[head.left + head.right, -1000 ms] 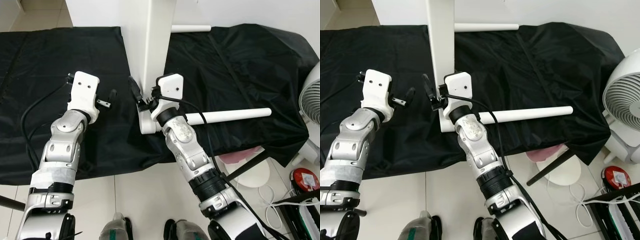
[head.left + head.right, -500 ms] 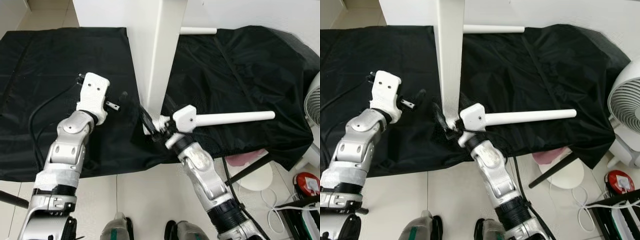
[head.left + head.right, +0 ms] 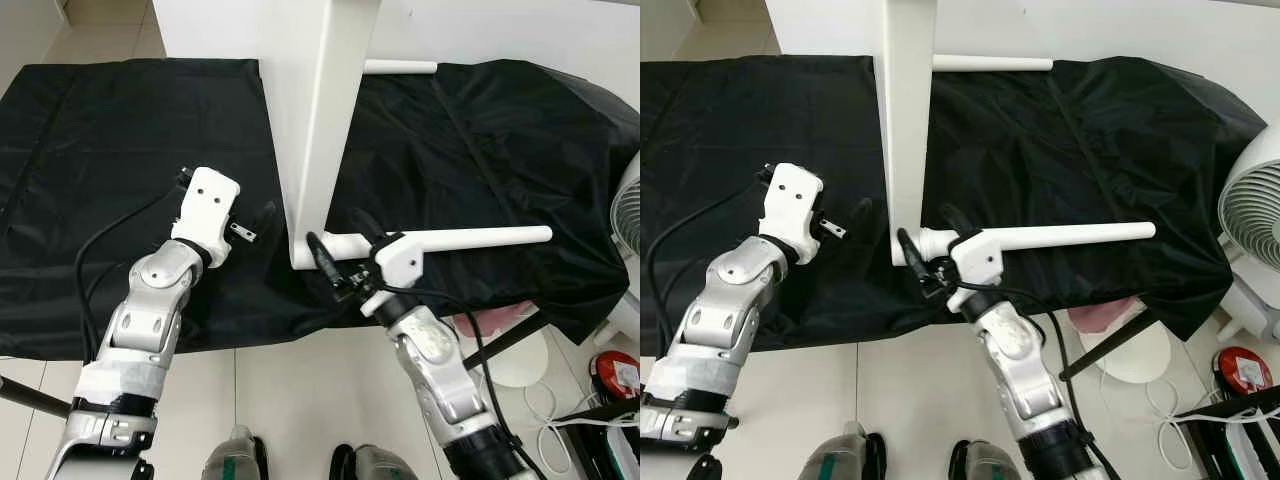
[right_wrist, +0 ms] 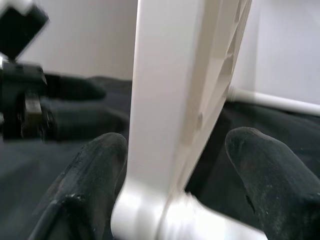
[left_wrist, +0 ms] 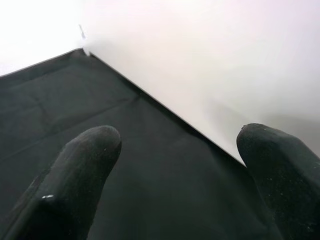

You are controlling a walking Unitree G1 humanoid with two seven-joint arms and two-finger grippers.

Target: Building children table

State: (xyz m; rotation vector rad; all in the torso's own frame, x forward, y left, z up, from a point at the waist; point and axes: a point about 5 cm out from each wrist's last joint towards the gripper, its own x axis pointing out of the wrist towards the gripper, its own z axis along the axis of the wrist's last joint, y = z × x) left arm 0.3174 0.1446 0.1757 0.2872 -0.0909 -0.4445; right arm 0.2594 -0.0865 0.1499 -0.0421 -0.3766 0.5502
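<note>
You've got a black cloth point(image 3: 130, 130) spread over the surface — a white tabletop point(image 3: 320, 110) stands on edge at twelve o'clock, one white leg point(image 3: 470, 238) pointing toward three.

No text, label, brand, number or sign can be read anywhere in these views.

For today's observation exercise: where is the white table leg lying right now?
In the left eye view, the white table leg lies across the black cloth on the robot's right, its near end meeting the upright tabletop by the right gripper.
</note>
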